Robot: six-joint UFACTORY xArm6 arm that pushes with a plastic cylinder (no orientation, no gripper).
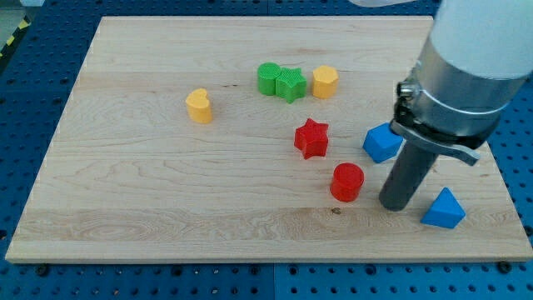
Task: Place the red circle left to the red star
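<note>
Tip (395, 202) just right of red circle (347, 182); red star (312, 138) up-left; end effector in view.

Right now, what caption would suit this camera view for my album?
My tip rests just right of the red circle, which sits below-right of the red star.

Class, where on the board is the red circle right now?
The red circle sits toward the view's lower right, just below and right of the red star, with my tip close on its right.
</note>
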